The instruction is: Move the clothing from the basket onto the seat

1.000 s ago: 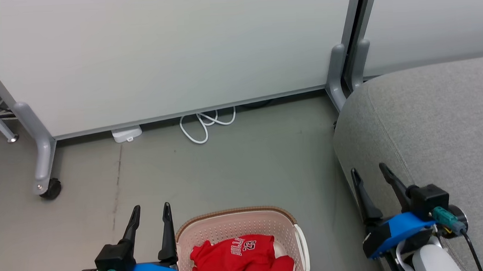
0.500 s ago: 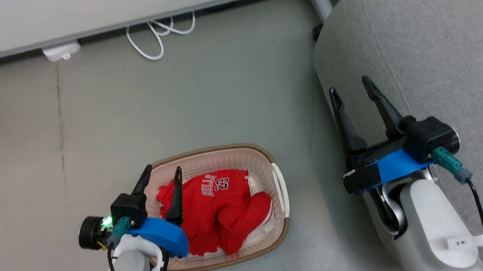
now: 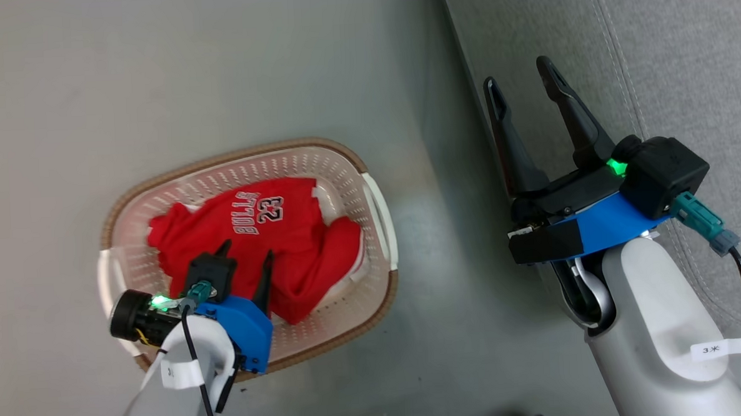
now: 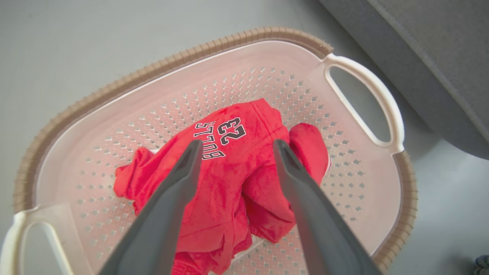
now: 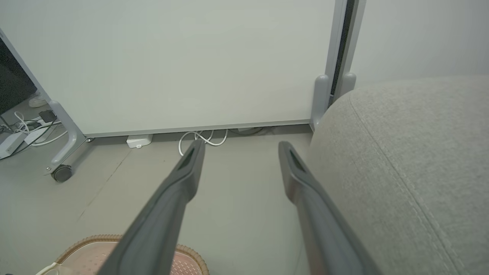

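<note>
Basket mouth: the basket [image 3: 243, 158] gapes upward; its woven-look rim and perforated walls fence the clothing [image 3: 297, 236] all round.
Over the heap: the left gripper [image 3: 246, 251], fingers spread, hangs above the red cloth on the basket's 7 o'clock side.
Rim breaks: white handles [image 3: 380, 214] at 3 and 9 o'clock, each slotted.
Floor lane: bare grey floor [image 3: 455, 292] runs between basket and seat.
Seat: the seat [image 3: 682, 44] rises at the basket's 3 o'clock, its grey top free.
Seat edge: the right gripper [image 3: 516, 71], fingers apart, crosses it at 2 o'clock.
Far end: a white panel [image 5: 172, 65], its castor leg [image 5: 72, 141] and a looped cable [image 5: 208, 141] close the floor at the right gripper's 12 o'clock.
</note>
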